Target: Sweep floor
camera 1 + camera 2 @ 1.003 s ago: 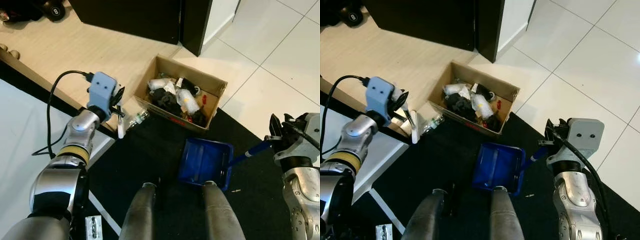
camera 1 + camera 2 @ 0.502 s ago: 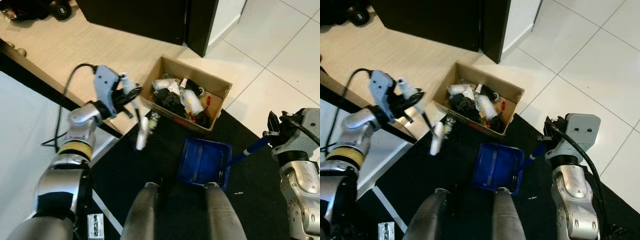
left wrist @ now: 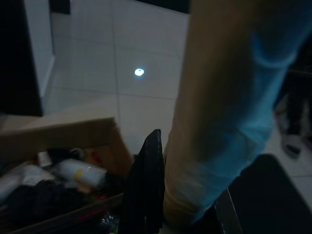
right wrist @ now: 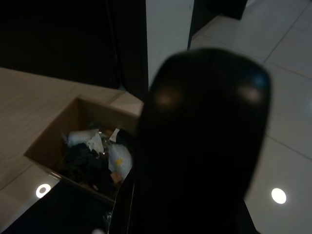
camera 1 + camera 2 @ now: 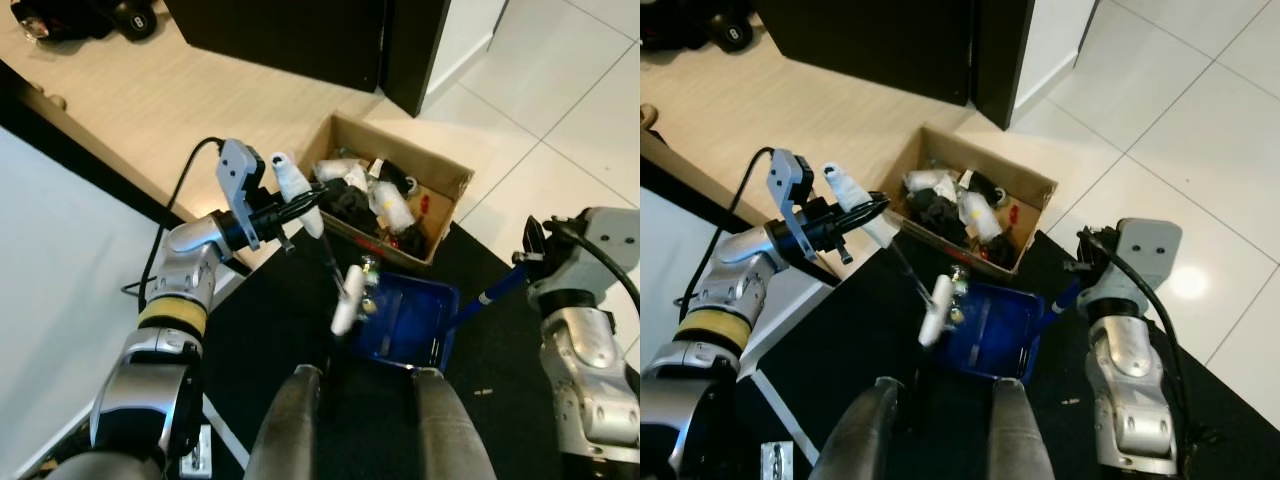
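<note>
left claw (image 5: 292,207) gripping brush (image 5: 345,300), arm outstretched

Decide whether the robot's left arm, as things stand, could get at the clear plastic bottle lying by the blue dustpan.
Probably not by hand: the left gripper is shut on the white-handled brush. But the brush's head already reaches the clear plastic bottle at the blue dustpan, so it could push it.

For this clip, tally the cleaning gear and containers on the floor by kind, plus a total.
Brush, held in the left tool: 1
Blue dustpan, its handle held by the right tool: 1
Cardboard box of trash: 1
Clear bottle at the dustpan's edge: 1
Total: 4
</note>
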Available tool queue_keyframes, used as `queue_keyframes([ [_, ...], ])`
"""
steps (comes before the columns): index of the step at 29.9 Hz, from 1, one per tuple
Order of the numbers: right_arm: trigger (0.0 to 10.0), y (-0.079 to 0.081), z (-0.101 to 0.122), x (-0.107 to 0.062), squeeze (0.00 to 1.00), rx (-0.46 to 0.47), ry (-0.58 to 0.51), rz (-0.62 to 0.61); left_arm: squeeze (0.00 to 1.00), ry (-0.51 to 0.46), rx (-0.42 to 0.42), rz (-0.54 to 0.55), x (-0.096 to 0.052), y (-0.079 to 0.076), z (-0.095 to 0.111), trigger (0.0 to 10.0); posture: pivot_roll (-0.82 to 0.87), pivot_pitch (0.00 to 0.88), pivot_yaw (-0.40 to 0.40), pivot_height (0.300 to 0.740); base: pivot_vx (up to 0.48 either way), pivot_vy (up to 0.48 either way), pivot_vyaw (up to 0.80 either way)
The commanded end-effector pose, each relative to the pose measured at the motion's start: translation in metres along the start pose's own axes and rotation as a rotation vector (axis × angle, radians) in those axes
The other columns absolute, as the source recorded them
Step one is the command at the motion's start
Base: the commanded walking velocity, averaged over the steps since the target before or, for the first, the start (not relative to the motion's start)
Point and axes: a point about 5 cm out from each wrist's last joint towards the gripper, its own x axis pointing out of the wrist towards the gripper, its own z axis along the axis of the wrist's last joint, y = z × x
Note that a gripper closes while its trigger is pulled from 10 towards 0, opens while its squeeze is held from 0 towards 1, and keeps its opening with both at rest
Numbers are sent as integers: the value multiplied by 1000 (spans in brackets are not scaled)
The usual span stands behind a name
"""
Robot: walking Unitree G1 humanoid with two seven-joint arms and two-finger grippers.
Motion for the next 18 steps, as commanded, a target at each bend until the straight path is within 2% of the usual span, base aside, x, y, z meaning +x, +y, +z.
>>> queue_keyframes([
  [1, 10000, -1, -7, -1, 0, -17, 16, -22, 161, -30, -44, -33, 1, -10, -5, 10000, 8, 349, 112, 740, 0, 0, 0],
  [6, 10000, 2, -16, 5, 0, -63, 60, -60, 157, -70, -76, -18, 7, -21, -9, 10000, 18, 319, 113, 740, 0, 0, 0],
  [11, 10000, 15, -18, 10, 0, -16, 21, -3, 153, -139, -109, 41, 15, -29, -3, 10000, 29, 291, 112, 740, 0, 0, 0],
  [16, 10000, 16, -21, 9, 0, -7, 11, 14, 153, -148, -89, 42, 11, -25, 9, 10000, 38, 279, 114, 740, 0, 0, 0],
  [18, 10000, 14, -24, 8, 0, -11, 10, 18, 149, -133, -62, 30, 2, -21, 21, 10000, 44, 273, 119, 740, 0, 0, 0],
])
